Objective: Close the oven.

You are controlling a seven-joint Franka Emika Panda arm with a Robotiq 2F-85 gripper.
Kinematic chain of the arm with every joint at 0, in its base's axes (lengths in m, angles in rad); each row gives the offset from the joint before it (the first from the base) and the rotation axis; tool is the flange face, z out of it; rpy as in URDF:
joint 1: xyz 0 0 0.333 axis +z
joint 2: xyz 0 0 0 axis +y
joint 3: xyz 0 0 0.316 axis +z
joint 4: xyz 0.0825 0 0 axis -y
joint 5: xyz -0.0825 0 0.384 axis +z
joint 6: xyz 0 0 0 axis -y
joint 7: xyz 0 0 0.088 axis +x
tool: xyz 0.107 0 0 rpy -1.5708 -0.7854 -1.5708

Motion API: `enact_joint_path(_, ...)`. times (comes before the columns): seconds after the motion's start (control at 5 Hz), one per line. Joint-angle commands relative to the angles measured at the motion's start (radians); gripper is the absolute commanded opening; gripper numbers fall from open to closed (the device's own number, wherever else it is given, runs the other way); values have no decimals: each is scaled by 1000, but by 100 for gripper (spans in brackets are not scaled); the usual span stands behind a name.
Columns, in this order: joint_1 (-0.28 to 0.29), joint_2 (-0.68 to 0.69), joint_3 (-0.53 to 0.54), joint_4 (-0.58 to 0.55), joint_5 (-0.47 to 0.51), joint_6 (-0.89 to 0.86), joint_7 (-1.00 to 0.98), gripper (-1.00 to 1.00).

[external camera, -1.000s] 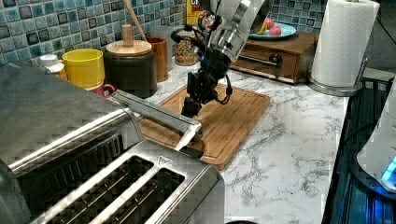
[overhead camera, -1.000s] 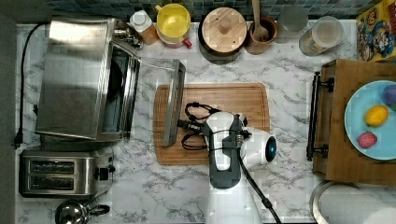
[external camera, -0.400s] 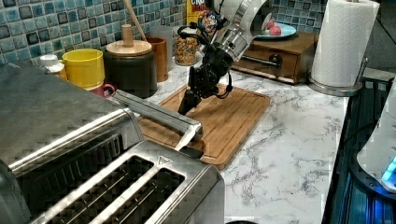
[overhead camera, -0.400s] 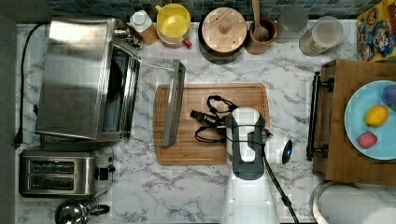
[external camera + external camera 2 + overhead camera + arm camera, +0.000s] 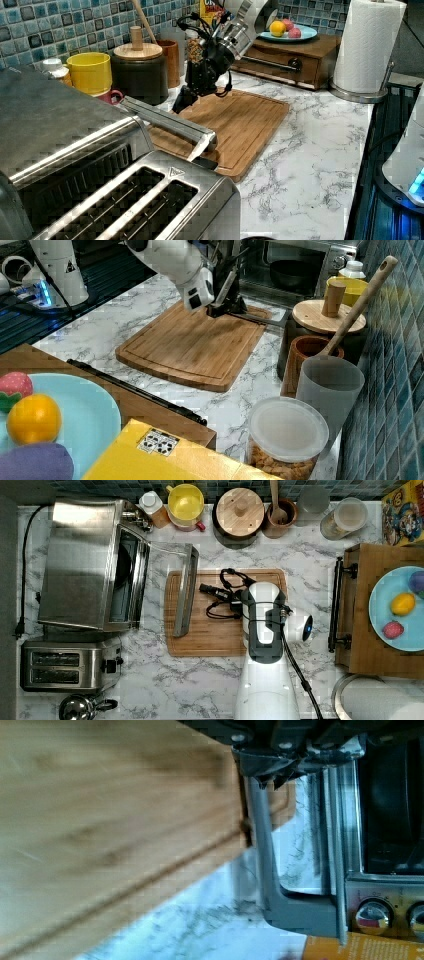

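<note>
Stainless-steel oven (image 5: 82, 565) stands at the top view's left on the marble counter (image 5: 200, 680), beside a two-slot toaster (image 5: 67, 667). Its drop-down door (image 5: 167, 587) is fully lowered, lying roughly level, with the cavity opening toward the top view's right. The bar handle (image 5: 186, 591) marks the door's free edge and overhangs the near edge of the wooden cutting board (image 5: 225, 640). The handle's long axis runs from the top view's top to its bottom, parallel to the oven front; the door's hinge line lies along the same direction at the oven's base.

Gripper (image 5: 185, 97) hangs above the cutting board, just beside the handle on the side away from the oven, tilted down toward it. It holds nothing. Whether its fingers are spread or closed cannot be told from these pictures.

Assessment: the task stands at the approach step; the door is not yet lifted. The next move appears to call for getting the fingertips under or against the handle, then pushing it up and back toward the oven in an arc about the hinge. Contact near the handle's middle would seem to limit slipping.
</note>
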Motion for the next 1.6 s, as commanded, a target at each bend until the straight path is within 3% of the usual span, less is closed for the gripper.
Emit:
enact_joint_path(0.2,67,82,43,226,-117,-9,84,-100)
enact_joint_path(0.6,49,70,39,249,-232,-107,174,-100)
enact_joint_path(1.0,68,11,78,220,-253,-149,181,-100)
enact_joint_path(1.4,173,-137,126,147,-304,-46,243,-100)
enact_joint_path(1.6,244,-149,155,171,-398,0,336,-100)
